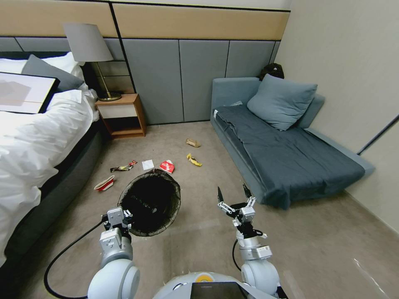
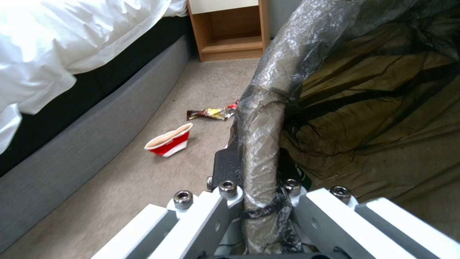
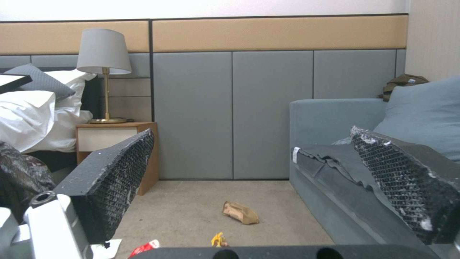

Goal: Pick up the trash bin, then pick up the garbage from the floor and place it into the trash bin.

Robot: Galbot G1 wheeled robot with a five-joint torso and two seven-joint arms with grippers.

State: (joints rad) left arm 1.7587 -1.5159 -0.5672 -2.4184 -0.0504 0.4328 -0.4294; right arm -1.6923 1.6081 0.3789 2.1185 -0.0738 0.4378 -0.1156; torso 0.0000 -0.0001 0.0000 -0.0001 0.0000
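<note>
The trash bin [image 1: 151, 201], lined with a black bag, hangs tilted in front of me with its mouth toward the head camera. My left gripper [image 1: 123, 216] is shut on its near-left rim [image 2: 262, 144]. My right gripper [image 1: 233, 195] is open and holds nothing, to the right of the bin; its dark fingers [image 3: 115, 176] stand wide apart. Garbage lies on the carpet beyond: a brown paper bag [image 1: 193, 143], a yellow packet [image 1: 194, 160], a red-white packet [image 1: 167, 166], a white paper sheet [image 1: 147, 165], a dark wrapper [image 1: 123, 167] and a red-white carton [image 1: 104, 183].
A bed [image 1: 37, 141] with white bedding runs along the left. A wooden nightstand [image 1: 121, 116] with a lamp [image 1: 89, 45] stands at the back. A grey-blue sofa [image 1: 286, 153] fills the right side. Open carpet lies between bed and sofa.
</note>
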